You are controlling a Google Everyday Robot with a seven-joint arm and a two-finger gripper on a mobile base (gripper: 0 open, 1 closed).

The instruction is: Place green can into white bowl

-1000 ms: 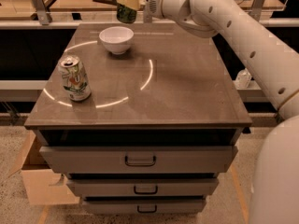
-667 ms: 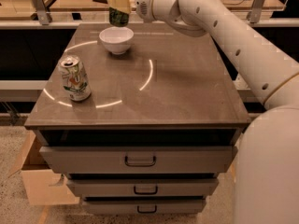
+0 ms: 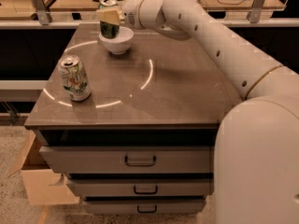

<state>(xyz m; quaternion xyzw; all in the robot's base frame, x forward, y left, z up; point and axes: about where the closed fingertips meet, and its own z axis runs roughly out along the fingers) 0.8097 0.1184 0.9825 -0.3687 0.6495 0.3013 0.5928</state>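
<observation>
The green can [image 3: 109,28] is dark green with a silver top and stands upright, its lower end down inside the white bowl [image 3: 117,43] at the back left of the cabinet top. My gripper [image 3: 108,17] reaches in from the right and is opening around the can's upper half. I cannot tell whether the can's base rests on the bowl's bottom.
A mostly white can with green and red print [image 3: 74,78] stands near the front left of the brown cabinet top [image 3: 177,92]. Drawers [image 3: 140,160] are below. A cardboard box [image 3: 42,185] sits on the floor at left. A shelf with clutter runs behind.
My gripper has carried the green can leftward and down, from above and right of the bowl to directly over it, with the can's lower end now inside the bowl.
</observation>
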